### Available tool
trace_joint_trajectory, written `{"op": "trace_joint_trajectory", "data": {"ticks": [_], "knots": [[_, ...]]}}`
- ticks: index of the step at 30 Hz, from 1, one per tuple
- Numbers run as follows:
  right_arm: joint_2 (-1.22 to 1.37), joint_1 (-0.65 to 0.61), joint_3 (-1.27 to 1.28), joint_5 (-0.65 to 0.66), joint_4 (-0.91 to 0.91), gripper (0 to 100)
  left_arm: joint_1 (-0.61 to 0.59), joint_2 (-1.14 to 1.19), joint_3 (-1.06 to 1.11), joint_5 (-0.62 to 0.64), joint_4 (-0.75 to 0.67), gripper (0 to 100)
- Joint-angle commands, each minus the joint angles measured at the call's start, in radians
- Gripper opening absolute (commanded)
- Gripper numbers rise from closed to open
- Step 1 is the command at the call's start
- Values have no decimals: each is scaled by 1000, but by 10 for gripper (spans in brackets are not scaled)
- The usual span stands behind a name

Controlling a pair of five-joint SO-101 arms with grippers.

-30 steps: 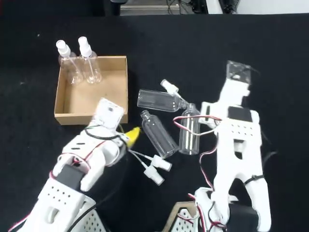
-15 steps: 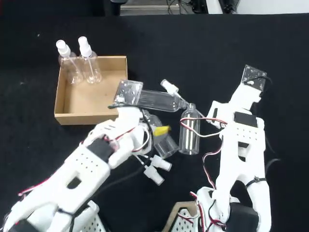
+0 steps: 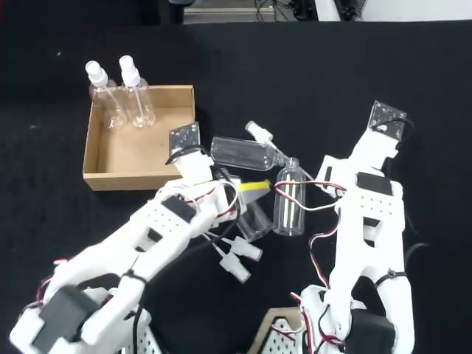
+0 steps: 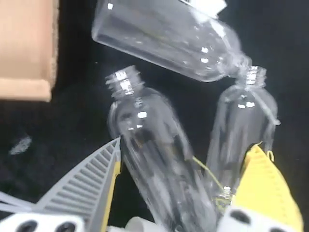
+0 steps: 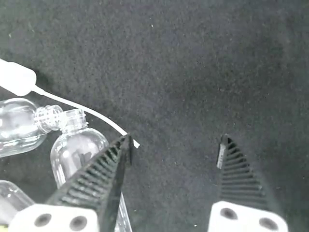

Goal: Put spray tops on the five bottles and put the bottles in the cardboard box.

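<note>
Three clear bottles without tops lie right of the cardboard box (image 3: pixel 100 155): one crosswise (image 3: pixel 240 153), a middle one (image 3: pixel 254 219) and one further right (image 3: pixel 289 200). My left gripper (image 4: pixel 183 145) is open and straddles the middle bottle (image 4: pixel 145 140), its yellow finger (image 3: pixel 254 186) between that bottle and its right-hand neighbour (image 4: pixel 244 121). My right gripper (image 5: pixel 176 140) is open over bare black cloth, beside the right bottle's neck (image 5: pixel 75 118). Three spray tops are loose: one (image 3: pixel 258 133) behind the crosswise bottle, two (image 3: pixel 240 258) in front of the bottles.
Two bottles with spray tops (image 3: pixel 103 99) (image 3: pixel 137 99) lean at the box's far wall. The right arm (image 3: pixel 366 199) rises at the table's right side. A black cloth covers the table; open space lies right of and behind the right arm.
My left arm swung right from the box's front corner and its open gripper came down over the middle bottle. My right arm shifted only slightly to the right, still beside the right bottle.
</note>
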Motion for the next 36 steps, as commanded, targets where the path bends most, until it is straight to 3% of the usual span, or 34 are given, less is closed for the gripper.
{"op": "trace_joint_trajectory", "data": {"ticks": [1,9,16,23,28,36], "knots": [[-39,8,-8,-8,-26,244,-1,60,-62,15,-29,380],[-39,8,-8,-8,-26,244,4,152,-108,14,-31,378],[-39,8,-8,-8,-26,244,65,215,-168,11,-29,222],[-39,11,-8,-8,-26,244,70,267,-269,2,-28,218],[-39,11,-8,-8,-26,244,65,221,-308,-135,5,216],[-39,11,-8,-9,-26,244,-2,-123,-344,-526,353,216]]}}
